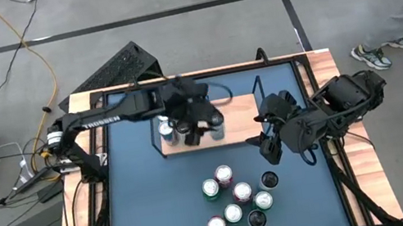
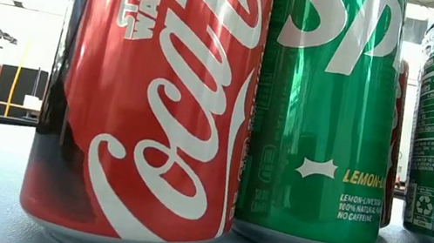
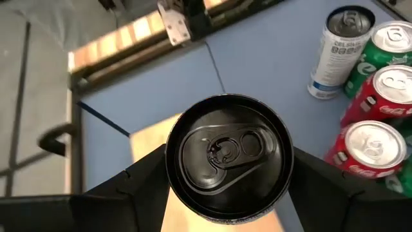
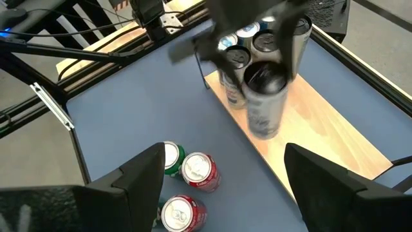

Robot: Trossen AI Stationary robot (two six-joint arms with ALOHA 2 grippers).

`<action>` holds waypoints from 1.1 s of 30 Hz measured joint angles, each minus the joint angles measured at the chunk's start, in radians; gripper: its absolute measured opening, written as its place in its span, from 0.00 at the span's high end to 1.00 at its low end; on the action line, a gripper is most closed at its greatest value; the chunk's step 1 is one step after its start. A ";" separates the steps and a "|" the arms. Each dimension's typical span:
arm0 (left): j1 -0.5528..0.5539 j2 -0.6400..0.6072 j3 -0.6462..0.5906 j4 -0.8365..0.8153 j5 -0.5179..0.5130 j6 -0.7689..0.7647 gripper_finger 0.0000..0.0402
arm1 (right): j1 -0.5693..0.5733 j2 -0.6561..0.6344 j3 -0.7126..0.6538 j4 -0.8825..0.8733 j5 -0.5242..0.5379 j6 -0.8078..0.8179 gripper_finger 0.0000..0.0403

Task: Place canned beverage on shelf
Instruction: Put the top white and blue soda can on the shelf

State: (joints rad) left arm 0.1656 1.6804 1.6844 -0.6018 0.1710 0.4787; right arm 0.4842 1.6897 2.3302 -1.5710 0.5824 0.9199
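Observation:
My left gripper is over the shelf, a light-wood board with a black wire frame, and is shut on a pale can with a black top. The right wrist view shows this can blurred above the board. Behind it, several more cans stand on the board's left part. My right gripper hangs open to the right of the shelf, with nothing between its fingers. Several loose cans stand on the blue table nearer the front edge. My left gripper pinches the black-topped can between its two fingers, one on each side of the can's wall just below the top rim. The fingers slant down at it from the table's left. The can stays about upright, top up; it appears lifted off the board.
A red cola can and a green lemon-lime can fill the low view and hide both grippers there. The shelf's wire rail stands upright at its right end. A person's shoes show on the floor beyond the table's far right corner.

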 joint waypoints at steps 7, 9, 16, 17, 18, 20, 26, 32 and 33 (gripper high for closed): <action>0.169 -0.005 0.036 -0.039 0.261 0.167 0.39 | 0.018 0.000 0.000 0.000 0.047 0.023 0.25; 0.213 -0.007 0.036 -0.051 0.307 0.219 0.39 | 0.028 0.000 0.000 0.000 0.071 0.040 0.25; 0.346 -0.005 0.033 -0.077 0.428 0.362 0.39 | 0.041 0.000 0.000 0.000 0.172 0.115 0.25; 0.354 0.000 0.033 -0.084 0.410 0.383 0.39 | 0.036 0.000 0.000 0.000 0.179 0.117 0.25; 0.362 0.004 0.031 -0.088 0.402 0.389 0.39 | 0.031 0.000 0.000 0.000 0.181 0.119 0.25; 0.369 0.020 0.029 -0.091 0.392 0.406 0.39 | 0.018 0.000 0.000 0.000 0.181 0.119 0.25; 0.376 0.070 0.029 -0.067 0.346 0.384 0.39 | -0.023 0.000 0.000 0.000 0.188 0.056 0.25; 0.398 0.090 0.029 -0.065 0.344 0.379 0.39 | -0.073 0.000 0.000 0.000 0.187 0.016 0.25; 0.403 0.090 0.029 -0.054 0.349 0.361 0.39 | -0.082 0.000 0.000 0.000 0.187 0.016 0.25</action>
State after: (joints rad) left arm 0.5684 1.7704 1.7134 -0.6557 0.5199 0.8394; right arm 0.4022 1.6897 2.3299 -1.5711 0.7692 0.9359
